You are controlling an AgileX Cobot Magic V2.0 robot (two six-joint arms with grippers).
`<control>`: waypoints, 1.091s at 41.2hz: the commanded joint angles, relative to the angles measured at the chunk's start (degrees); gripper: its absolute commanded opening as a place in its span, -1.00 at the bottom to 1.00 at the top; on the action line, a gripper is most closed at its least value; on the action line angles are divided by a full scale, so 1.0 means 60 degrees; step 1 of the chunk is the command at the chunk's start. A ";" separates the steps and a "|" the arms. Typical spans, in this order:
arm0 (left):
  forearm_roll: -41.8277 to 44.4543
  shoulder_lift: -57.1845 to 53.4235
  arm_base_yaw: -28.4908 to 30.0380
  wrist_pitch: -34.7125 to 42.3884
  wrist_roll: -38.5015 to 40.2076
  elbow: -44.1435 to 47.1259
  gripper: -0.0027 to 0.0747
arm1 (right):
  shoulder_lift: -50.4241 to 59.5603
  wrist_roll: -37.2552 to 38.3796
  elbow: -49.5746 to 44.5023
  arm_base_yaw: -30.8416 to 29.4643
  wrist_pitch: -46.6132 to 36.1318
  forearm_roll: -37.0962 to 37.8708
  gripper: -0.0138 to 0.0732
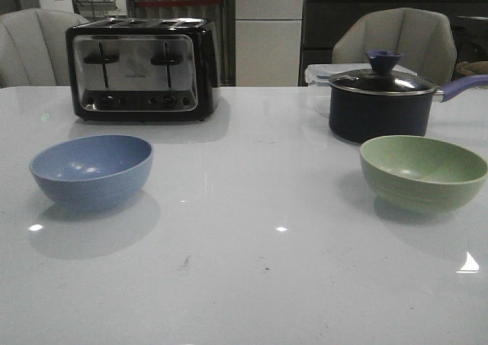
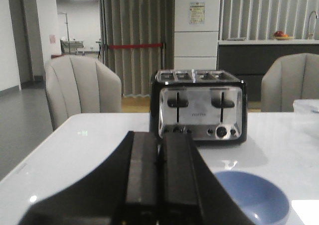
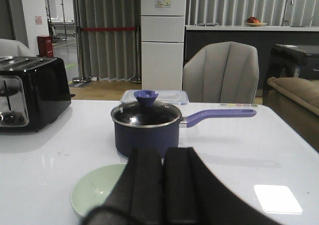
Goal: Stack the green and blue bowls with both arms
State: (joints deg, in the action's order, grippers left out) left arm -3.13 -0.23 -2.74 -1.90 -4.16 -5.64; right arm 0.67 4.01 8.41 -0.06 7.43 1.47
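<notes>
On my front view I see the blue bowl (image 1: 91, 170) sitting upright on the white table (image 1: 244, 284), toward the left side, with the toaster (image 1: 142, 69) behind it near the far edge. The green bowl (image 1: 423, 172) sits upright toward the right side, well apart from the blue one, and just behind it stands the dark saucepan (image 1: 379, 101) with its lid on and its handle pointing right. Neither arm shows in this view.

From my left wrist camera, the left gripper (image 2: 160, 185) has its two black fingers close together with a small gap and nothing between them. It hangs above the table, with the blue bowl (image 2: 254, 197) just beside it and the toaster (image 2: 198, 105) beyond.

From my right wrist camera, the right gripper (image 3: 163, 190) is likewise nearly closed, fingers slightly apart, empty. The green bowl (image 3: 94, 190) lies just beside it, partly hidden by the fingers, and the saucepan (image 3: 145, 128) stands close behind the bowl. A clear lidded container (image 3: 154, 96) sits behind the saucepan.
</notes>
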 commanded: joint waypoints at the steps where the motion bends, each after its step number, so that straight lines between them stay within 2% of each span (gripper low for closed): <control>1: -0.0074 0.0007 -0.0041 -0.0117 0.0077 -0.1377 -0.69 | -0.0016 0.0011 0.1381 -0.0043 0.0410 0.0064 -0.62; 11: -0.0074 0.1644 -0.0041 -0.2822 0.0077 -0.4372 -0.69 | -0.1730 0.0011 0.4135 -0.0043 0.2555 0.0064 -0.62; 19: -0.0091 0.3157 -0.0041 -0.4437 0.0077 -0.5725 -0.69 | -0.3293 0.0011 0.5433 -0.0043 0.3998 0.0064 -0.62; 31: -0.0091 0.4760 -0.0041 -0.5002 0.0077 -0.5615 -0.69 | -0.5038 0.0011 0.5318 -0.0043 0.4674 0.0103 -0.62; 36: -0.0091 0.5175 -0.0041 -0.5445 0.0077 -0.5615 -0.69 | -0.5670 0.0011 0.5263 -0.0043 0.4877 0.0103 -0.62; 45: -0.0091 0.5683 -0.0041 -0.5517 0.0077 -0.5445 -0.69 | -0.6840 0.0011 0.5263 -0.0043 0.5251 0.0103 -0.60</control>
State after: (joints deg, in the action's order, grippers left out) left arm -3.13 32.42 -2.74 -38.59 -4.16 -36.83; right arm -37.82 4.01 38.44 -0.06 41.93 1.47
